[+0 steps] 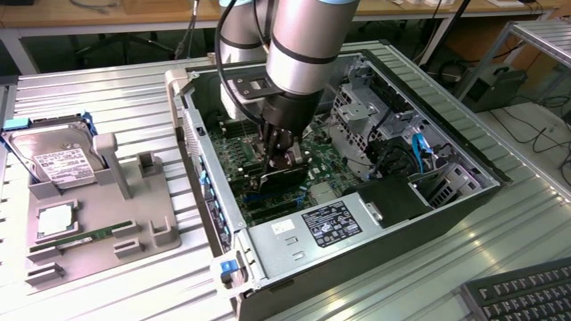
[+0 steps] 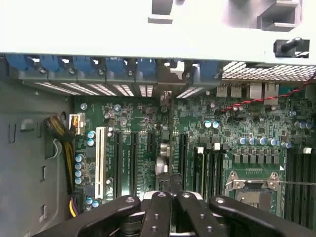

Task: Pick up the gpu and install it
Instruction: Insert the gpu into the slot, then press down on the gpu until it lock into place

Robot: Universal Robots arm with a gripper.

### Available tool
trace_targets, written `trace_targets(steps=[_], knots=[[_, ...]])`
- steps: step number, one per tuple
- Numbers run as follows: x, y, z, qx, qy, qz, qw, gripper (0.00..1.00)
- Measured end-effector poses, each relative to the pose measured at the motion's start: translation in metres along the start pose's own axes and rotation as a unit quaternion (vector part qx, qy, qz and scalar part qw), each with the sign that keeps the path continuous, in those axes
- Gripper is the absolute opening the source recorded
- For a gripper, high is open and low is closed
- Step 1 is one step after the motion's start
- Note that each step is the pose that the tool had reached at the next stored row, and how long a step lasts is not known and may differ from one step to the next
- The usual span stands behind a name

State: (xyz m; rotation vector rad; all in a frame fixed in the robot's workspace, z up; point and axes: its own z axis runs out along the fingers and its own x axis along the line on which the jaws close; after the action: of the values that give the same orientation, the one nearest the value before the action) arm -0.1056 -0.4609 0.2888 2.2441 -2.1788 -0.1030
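**Hand clenched on the gpu inside the open case**

Nearest the wrist camera: black linked fingers (image 2: 158, 210) of the hand (image 2: 170, 190), drawn close together and clenched on the gpu (image 2: 167, 148), seen edge-on as a thin upright sliver running away toward the rear slot brackets (image 2: 113, 66) with their blue clips. Beneath, the green motherboard (image 2: 222, 123), with black expansion slots and one white slot (image 2: 102, 158) on one side of the card, and the silver CPU socket (image 2: 252, 185) on the other.

In the exterior view, from its left: a grey parts tray (image 1: 98, 234) on the ribbed metal bench (image 1: 134, 93), carrying the silver hard drive (image 1: 53, 160) with white label, a square silver chip (image 1: 55, 221) and a slim green RAM stick (image 1: 85, 237). Further right, the open computer case (image 1: 428, 134), lying on its side. Reaching down into it, the silver and black arm (image 1: 303, 47), with the hand (image 1: 283, 157) low over the motherboard (image 1: 259, 144). Held there, the gpu (image 1: 281, 179), dark, standing on edge just above or at the board; seated or not, cannot tell. In front of it, the power supply (image 1: 325, 224) with its label. At the lower right corner, a black keyboard (image 1: 522, 294).
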Motion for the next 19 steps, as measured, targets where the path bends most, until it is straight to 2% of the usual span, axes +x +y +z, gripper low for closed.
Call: trace_targets(steps=[13,19], knots=[[0.0000,0.0000,0.0000,0.0000,0.0000,0.000,1.0000,0.11],[-0.0031,-0.0005,0.0072,0.0006,-0.0004,0.000,1.0000,0.11]])
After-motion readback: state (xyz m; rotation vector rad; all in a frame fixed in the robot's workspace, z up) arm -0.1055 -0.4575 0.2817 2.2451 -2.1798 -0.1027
